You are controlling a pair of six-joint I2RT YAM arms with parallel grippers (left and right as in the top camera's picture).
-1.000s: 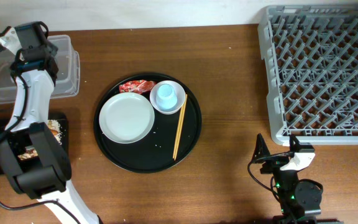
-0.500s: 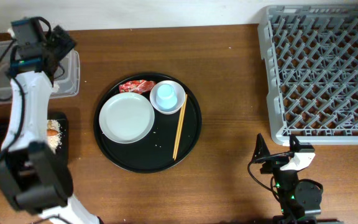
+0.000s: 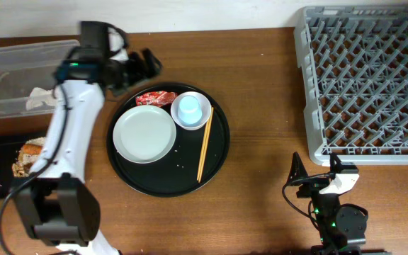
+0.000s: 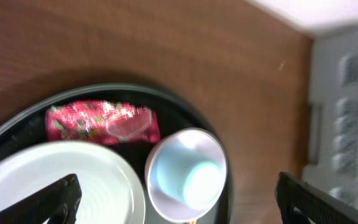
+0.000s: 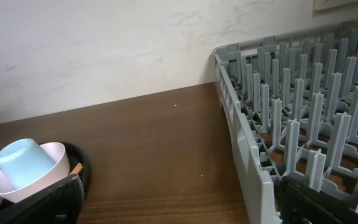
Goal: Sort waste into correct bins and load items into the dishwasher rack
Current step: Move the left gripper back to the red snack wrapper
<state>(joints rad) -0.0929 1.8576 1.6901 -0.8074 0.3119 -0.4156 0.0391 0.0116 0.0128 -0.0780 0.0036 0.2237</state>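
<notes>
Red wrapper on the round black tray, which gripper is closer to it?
Left. The left gripper hovers just beside the red wrapper, at the tray rim; the right gripper is far off, near the front table edge.

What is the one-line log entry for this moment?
left gripper open, empty, near red wrapper | right gripper open, empty | crumpled tissue in clear tub

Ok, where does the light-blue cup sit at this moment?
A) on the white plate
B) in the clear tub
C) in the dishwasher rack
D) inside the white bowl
D: the overhead and both wrist views show the light-blue cup nested in the white bowl on the round black tray.
</notes>
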